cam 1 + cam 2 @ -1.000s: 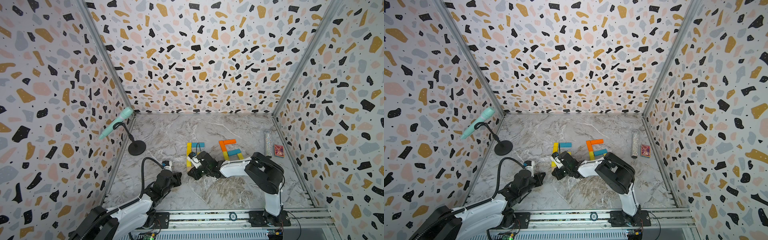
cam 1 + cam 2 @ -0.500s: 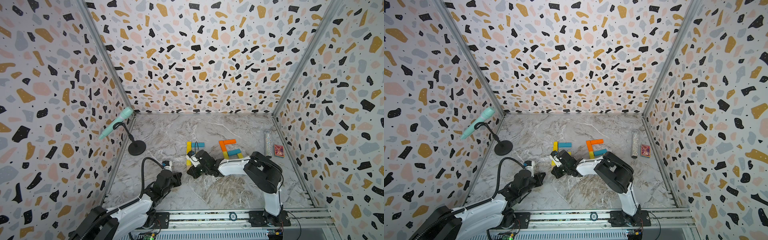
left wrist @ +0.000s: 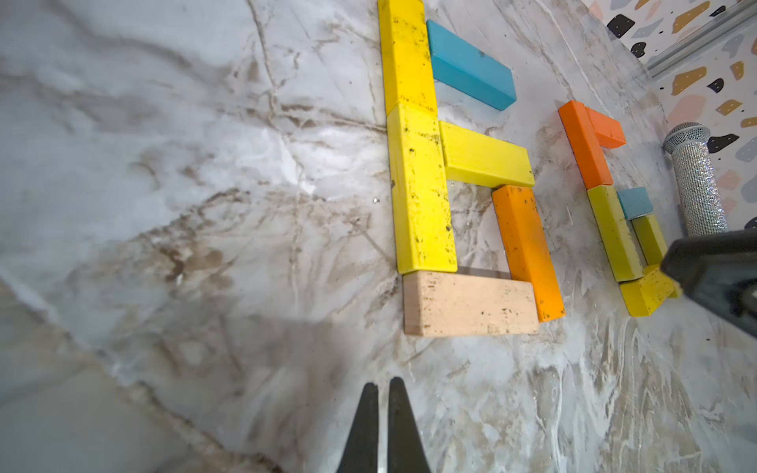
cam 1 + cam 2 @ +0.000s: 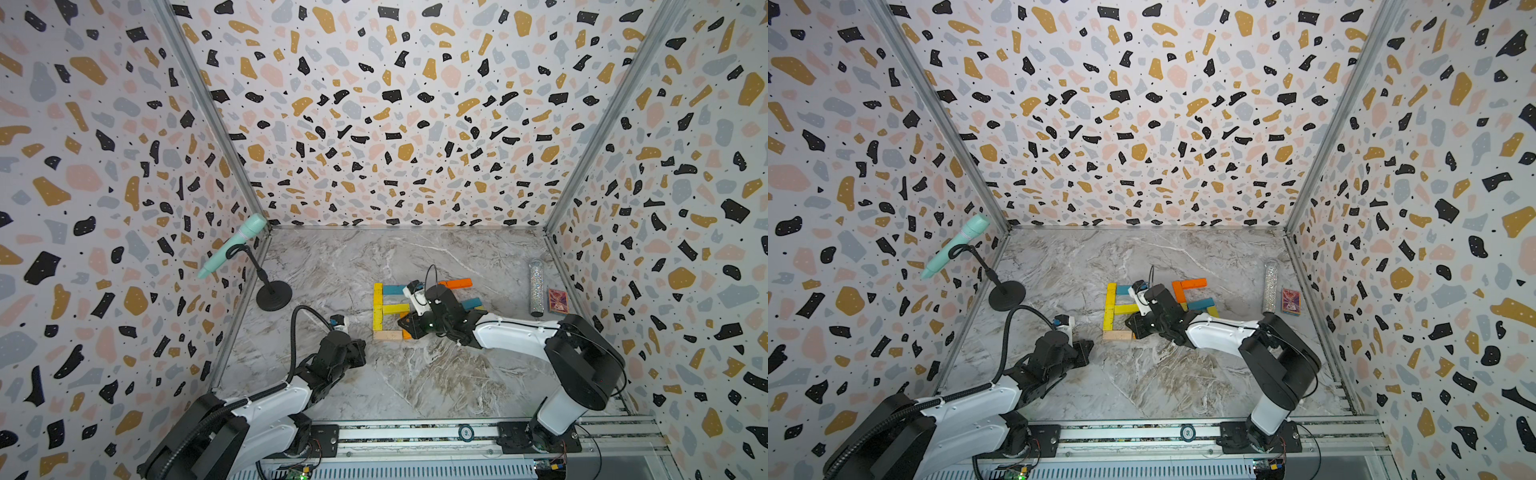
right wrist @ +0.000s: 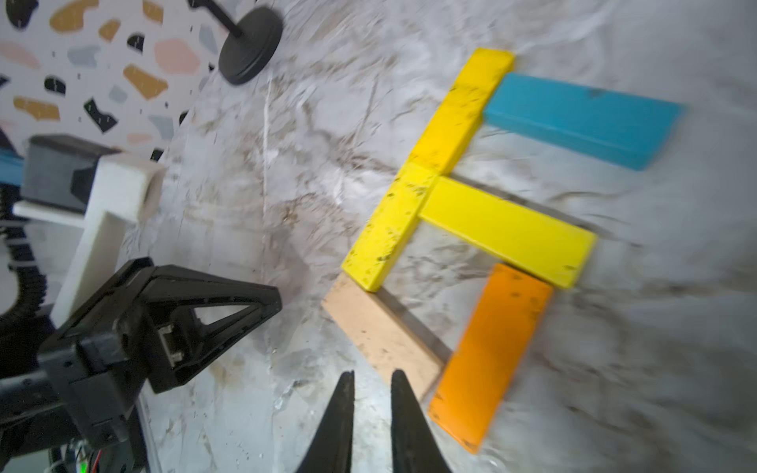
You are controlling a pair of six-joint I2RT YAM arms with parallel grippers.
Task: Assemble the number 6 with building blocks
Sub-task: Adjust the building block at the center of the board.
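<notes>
The building blocks lie flat on the marble floor. A yellow column (image 4: 377,307) (image 3: 418,184) carries a blue plank (image 3: 471,65) at its top and a yellow plank (image 3: 485,161) at mid height. An orange plank (image 3: 526,250) (image 5: 491,356) and a pale wood plank (image 4: 387,335) (image 5: 381,331) close a loop below. My right gripper (image 4: 405,327) (image 5: 370,374) hovers low at the loop's near right corner, jaws slightly apart and empty. Nearer the front, left of the figure, my left gripper (image 4: 359,351) (image 3: 383,385) rests shut and empty.
A second cluster of orange (image 4: 457,284), blue (image 4: 471,303) and yellow planks lies right of the figure, partly under the right arm. A glittery tube (image 4: 536,291) and a small red box (image 4: 557,300) sit by the right wall. A microphone stand (image 4: 273,295) occupies the left.
My right gripper has drawn back to the right, uncovering the pale plank, and its jaws have parted a little. The left arm has shifted slightly to the right.
</notes>
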